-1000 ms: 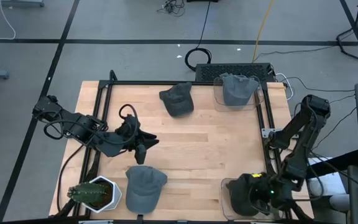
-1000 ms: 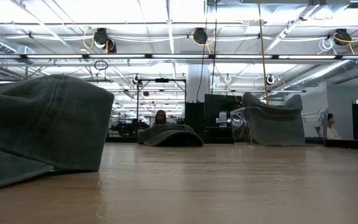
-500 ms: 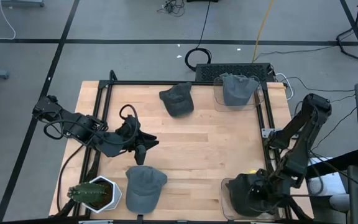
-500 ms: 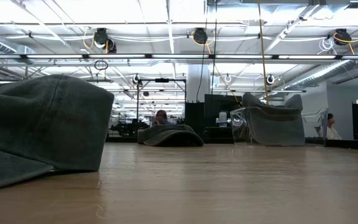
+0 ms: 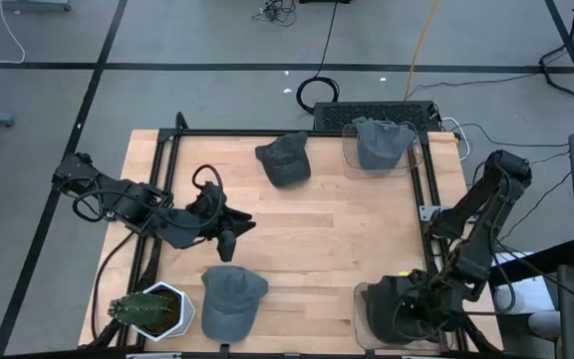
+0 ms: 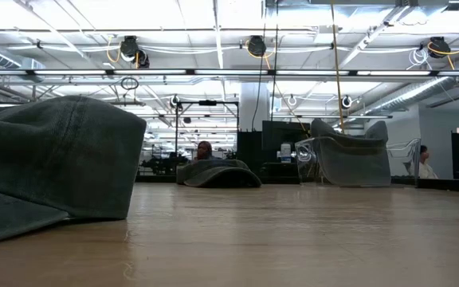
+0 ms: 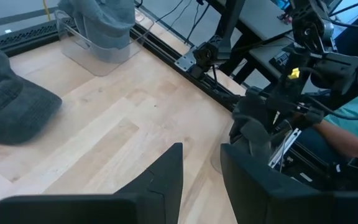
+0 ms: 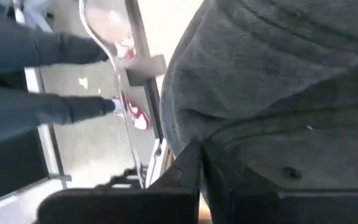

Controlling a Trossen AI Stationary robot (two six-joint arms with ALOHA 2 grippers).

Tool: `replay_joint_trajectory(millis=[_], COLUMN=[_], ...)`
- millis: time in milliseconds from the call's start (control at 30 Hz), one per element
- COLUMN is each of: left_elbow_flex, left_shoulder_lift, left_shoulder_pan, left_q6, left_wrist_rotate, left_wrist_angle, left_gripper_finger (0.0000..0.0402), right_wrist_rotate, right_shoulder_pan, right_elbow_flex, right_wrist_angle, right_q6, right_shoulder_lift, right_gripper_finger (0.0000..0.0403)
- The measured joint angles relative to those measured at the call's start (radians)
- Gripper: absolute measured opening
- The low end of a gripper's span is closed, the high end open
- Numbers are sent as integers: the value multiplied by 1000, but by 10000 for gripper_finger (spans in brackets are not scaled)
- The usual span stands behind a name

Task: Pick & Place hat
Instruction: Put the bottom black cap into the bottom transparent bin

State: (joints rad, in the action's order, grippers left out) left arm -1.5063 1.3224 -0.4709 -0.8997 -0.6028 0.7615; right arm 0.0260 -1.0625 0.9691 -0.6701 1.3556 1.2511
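Judging by its slumped crown, the dark hat [image 5: 392, 307] at the table's near right corner is light, soft and easily creased, a washed cotton twill with stitched panels and an eyelet seen in the right wrist view [image 8: 272, 99]. It sits in a clear plastic holder [image 5: 361, 299], and the right gripper [image 5: 429, 299] is pressed against it with its fingers closed tight together; a fold of the fabric appears to be pinched, though this is a judgement from the close view. A grip on the crown's loose cloth would likely serve, but the cap may sag and swing when lifted; the stiffer brim would give a firmer hold. The left gripper [image 5: 229, 237] waits over the bare wood of the table [image 5: 327, 239], partly open and holding nothing. Three more caps are seen: one [image 5: 231, 299] beside a potted plant [image 5: 147, 309], one [image 5: 285, 160] at the far edge, and a lighter grey one [image 5: 381, 142] on a second clear holder.
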Motion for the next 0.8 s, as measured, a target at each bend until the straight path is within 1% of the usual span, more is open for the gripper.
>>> replay_joint_trajectory(millis=[133,267,467,567,667,800], left_elbow_flex=[0,0,0,0,0,0], left_shoulder_lift=[0,0,0,0,0,0], left_shoulder_pan=[0,0,0,0,0,0], left_q6=[1,5,15,15,15,15], left_wrist_rotate=[2,3,4,4,4,6], left_wrist_angle=[0,-1,-1,-1,-1,-1], left_gripper_finger=[115,115,115,115,115,115], right_wrist_rotate=[7,21,-81,-83,-84,-83], right_shoulder_pan=[-14,-26,-25,-25,-25,-18], right_elbow_flex=[0,21,8,8,8,8], right_wrist_angle=[2,27,36,52,83,88], right_q6=[-53,-178,-214,-216,-175,-105], right_shoulder_lift=[3,4,8,7,-7,-69], right_gripper_finger=[1,0,3,22,55,102])
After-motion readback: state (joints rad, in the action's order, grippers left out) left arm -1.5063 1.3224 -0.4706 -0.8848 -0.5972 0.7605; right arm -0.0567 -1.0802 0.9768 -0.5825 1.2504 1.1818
